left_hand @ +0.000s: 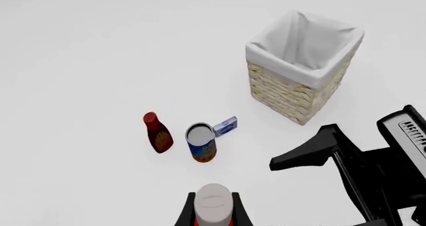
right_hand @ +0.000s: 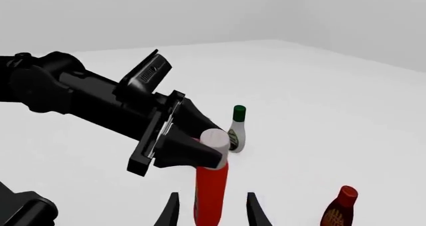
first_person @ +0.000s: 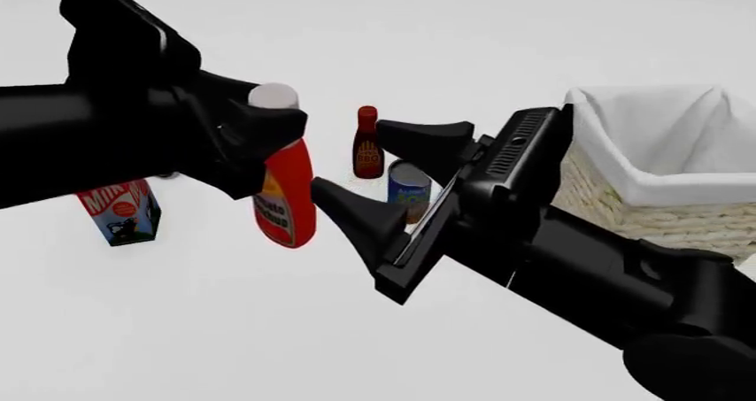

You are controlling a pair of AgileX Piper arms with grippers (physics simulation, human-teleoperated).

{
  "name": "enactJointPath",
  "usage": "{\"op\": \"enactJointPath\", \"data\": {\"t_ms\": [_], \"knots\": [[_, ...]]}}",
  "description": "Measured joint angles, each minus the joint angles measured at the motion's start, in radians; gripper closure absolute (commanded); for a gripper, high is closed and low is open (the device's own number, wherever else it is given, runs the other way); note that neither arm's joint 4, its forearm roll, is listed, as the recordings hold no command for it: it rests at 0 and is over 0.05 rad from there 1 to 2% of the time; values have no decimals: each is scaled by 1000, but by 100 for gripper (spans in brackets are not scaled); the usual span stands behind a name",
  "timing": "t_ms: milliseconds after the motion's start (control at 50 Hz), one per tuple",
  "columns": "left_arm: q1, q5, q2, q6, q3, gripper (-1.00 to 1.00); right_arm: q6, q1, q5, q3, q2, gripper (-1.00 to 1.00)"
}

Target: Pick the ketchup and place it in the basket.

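Ketchup (first_person: 286,197) neck clamped, hidden by left gripper (first_person: 274,128); right gripper (first_person: 390,171) spread.

White table (first_person: 177,330), wicker basket (first_person: 661,197), milk carton (first_person: 122,211), BBQ bottle (first_person: 367,144), can (first_person: 409,188), green-capped bottle (right_hand: 237,128)

ketchup (first_person: 285,197) upright — aloft; basket (first_person: 661,208) seemingly empty

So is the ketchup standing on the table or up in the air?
Up in the air. The left gripper is shut around the ketchup just under its white cap, and the bottle hangs above the table, slightly tilted.
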Motion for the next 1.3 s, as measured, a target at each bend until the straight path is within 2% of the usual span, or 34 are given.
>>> {"op": "enactJointPath", "data": {"t_ms": [1300], "knots": [[-64, 66, -57, -22, -14, 100, 0, 36, -9, -76, 102, -100]]}}
